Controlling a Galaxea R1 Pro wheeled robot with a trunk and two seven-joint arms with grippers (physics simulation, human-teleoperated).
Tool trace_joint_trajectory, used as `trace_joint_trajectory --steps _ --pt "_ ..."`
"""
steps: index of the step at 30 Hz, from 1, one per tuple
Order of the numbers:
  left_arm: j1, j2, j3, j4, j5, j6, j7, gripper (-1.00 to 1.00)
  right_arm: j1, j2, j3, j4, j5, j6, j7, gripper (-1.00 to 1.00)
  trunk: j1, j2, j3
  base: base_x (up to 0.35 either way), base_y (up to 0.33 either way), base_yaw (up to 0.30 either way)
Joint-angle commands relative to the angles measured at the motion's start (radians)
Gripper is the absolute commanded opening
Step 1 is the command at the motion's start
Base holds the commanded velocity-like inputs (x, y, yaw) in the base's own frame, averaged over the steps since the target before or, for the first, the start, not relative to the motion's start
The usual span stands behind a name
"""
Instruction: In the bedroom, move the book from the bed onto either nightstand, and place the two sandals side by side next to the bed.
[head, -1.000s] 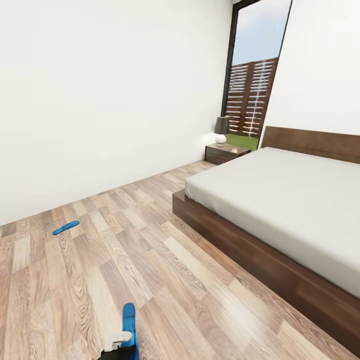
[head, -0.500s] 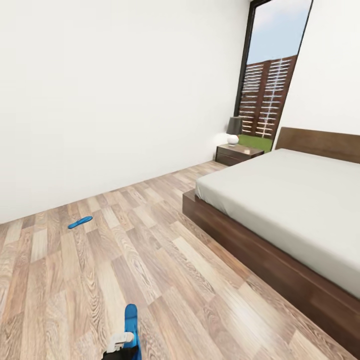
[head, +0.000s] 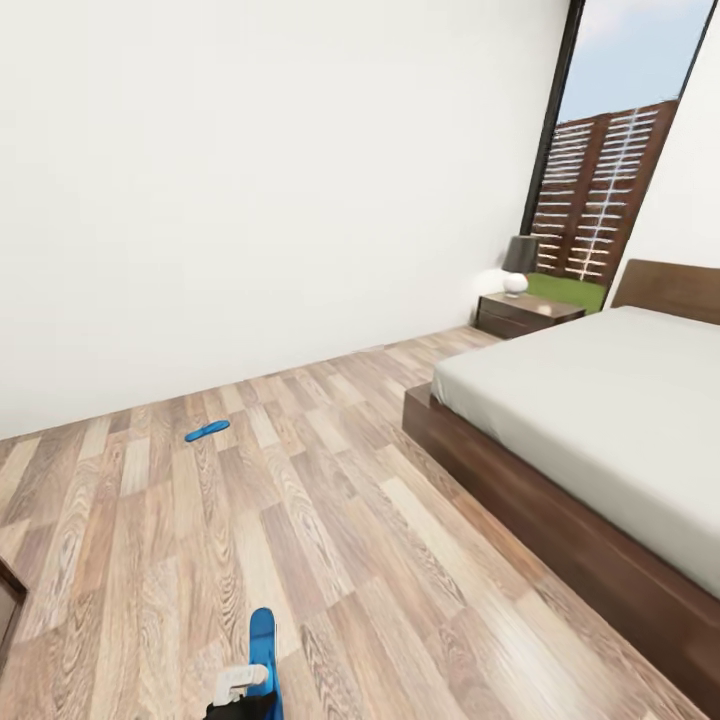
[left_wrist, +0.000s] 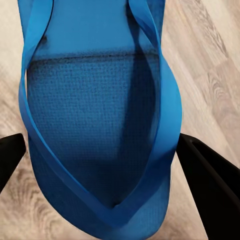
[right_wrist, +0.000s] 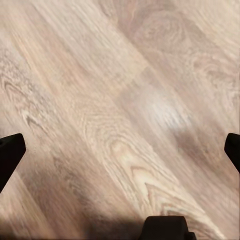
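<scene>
Sandals, two, bright blue. One sandal (left_wrist: 100, 125) sits between my left pincer (head: 245, 690) fingers, which clamp its sides, sole hanging over the floor. The second sandal (head: 207, 431) lies flat on the wood-plank floor (head: 330, 540) near the white wall (head: 250, 180), well apart from the bed (head: 610, 420).

My right pincer (right_wrist: 120, 150): fingers spread wide, nothing between them, planks beneath.

Book: none to be seen on the visible mattress.

Risks, as I judge them: the thin sole may slip or twist out of a side grip while I travel, or the pair could end up apart or askew beside the dark frame.

Room: nightstand (head: 525, 313) with lamp (head: 518, 264) by the headboard, tall window (head: 610, 160) behind showing a slatted fence.
</scene>
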Motion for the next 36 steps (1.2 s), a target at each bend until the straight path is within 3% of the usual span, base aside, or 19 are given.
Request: trace_joint_trajectory --steps 1,7,36 --pt "-0.001 0.0 0.002 0.002 0.006 -0.001 -0.005 -1.0 0.0 0.001 -0.006 -0.002 -0.004 0.01 0.006 1.0 0.0 0.0 -0.001 0.254 0.0 0.281" --pt "0.0 0.0 0.002 0.002 0.007 -0.001 -0.005 -1.0 0.0 0.001 -0.006 -0.001 -0.006 0.01 0.006 1.0 0.0 0.0 -0.001 0.312 0.0 0.145" --pt "-0.001 0.001 0.004 0.002 0.007 0.0 -0.004 -1.0 0.0 0.001 -0.006 -0.001 -0.005 0.009 0.003 1.0 0.0 0.0 -0.001 0.332 0.0 0.002"
